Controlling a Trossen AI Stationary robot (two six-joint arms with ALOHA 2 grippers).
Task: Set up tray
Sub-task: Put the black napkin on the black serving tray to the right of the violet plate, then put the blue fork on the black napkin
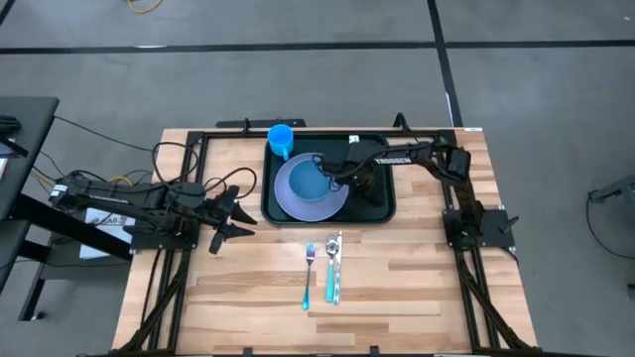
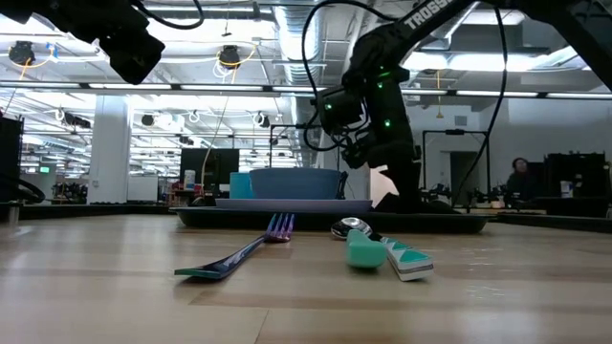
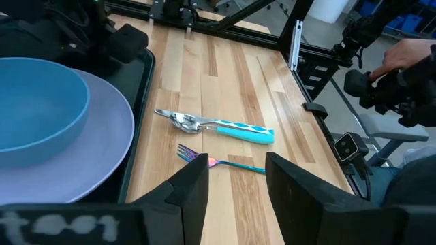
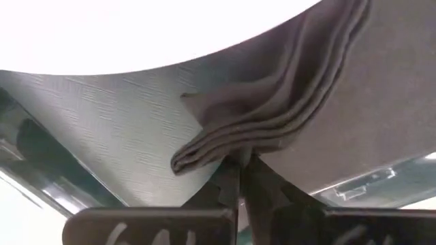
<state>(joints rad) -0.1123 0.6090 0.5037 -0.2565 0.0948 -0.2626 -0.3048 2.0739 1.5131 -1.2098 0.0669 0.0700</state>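
The dark green tray (image 1: 382, 208) lies at the table's far middle. On it stand a lavender plate (image 1: 327, 203) bearing a blue bowl (image 1: 306, 179), and a blue cup (image 1: 281, 139) at its far left corner. My right gripper (image 4: 242, 182) points down over the tray by the plate's right rim, shut on a dark grey folded napkin (image 4: 286, 116). My left gripper (image 3: 235, 180) hangs open above the table left of the tray, holding nothing. A fork (image 1: 309, 270) lies on the wood near the tray, with a spoon and a knife (image 1: 334, 268) beside it. My right gripper pinches a rucked-up fold of the napkin (image 4: 238, 153) between its two shut fingers, several layers together. The fingers come from above, pointing steeply down. The napkin's other part (image 4: 381, 102) lies flat on the tray floor beside the plate's rim (image 4: 136, 41).
Bare wood stretches along the table's near half around the cutlery. Black frame rails (image 1: 189, 258) run along the table's left and right edges. In the left wrist view a person's hand (image 3: 409, 51) shows beyond the table, by a camera stand.
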